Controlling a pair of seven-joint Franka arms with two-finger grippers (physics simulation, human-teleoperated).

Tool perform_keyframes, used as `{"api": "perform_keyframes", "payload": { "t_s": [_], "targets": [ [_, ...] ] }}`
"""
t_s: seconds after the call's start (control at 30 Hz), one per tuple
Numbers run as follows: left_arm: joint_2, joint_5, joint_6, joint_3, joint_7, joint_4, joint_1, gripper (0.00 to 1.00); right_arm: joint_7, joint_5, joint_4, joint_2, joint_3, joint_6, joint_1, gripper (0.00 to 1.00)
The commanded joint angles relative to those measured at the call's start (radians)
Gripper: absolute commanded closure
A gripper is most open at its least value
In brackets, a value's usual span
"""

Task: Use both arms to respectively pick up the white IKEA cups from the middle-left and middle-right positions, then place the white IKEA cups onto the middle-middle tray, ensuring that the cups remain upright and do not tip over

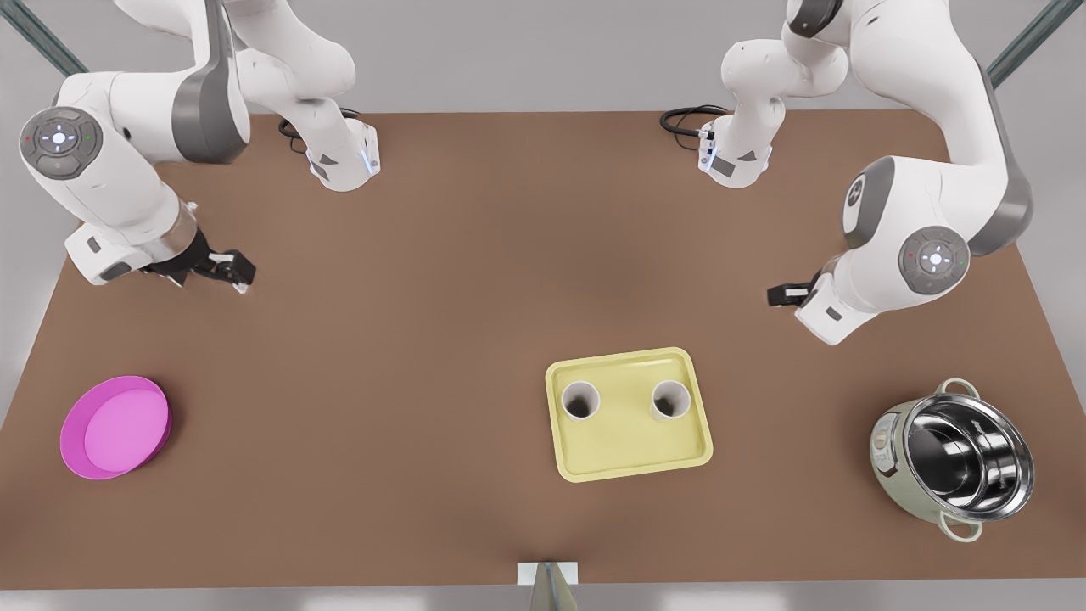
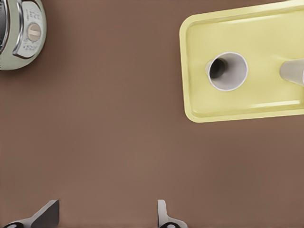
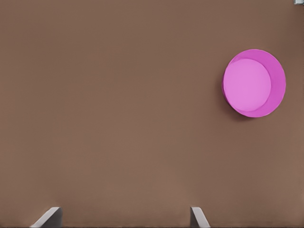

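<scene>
Both cups (image 1: 580,400) (image 1: 670,400) upright on tray (image 1: 628,454); left end effector (image 1: 785,294), right end effector (image 1: 231,270) fingers apart, empty

Even, soft overhead light, faint shadows under the tray (image 1: 628,458) and plate (image 1: 114,427), bright reflections inside the steel pot (image 1: 963,458), everything sharp.
</scene>
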Motion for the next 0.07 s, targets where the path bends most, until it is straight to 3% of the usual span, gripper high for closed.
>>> {"api": "perform_keyframes", "payload": {
  "t_s": [0.0, 0.03],
  "targets": [
    [-0.001, 0.001, -0.001, 0.000, 0.046, 0.001, 0.001, 0.00, -0.259, -0.016, -0.010, -0.012, 0.000, -0.077, 0.010, 0.00],
    [-0.001, 0.001, -0.001, 0.000, 0.046, 0.001, 0.001, 0.00, -0.259, -0.016, -0.010, -0.012, 0.000, -0.078, 0.008, 0.00]
  ]
}}
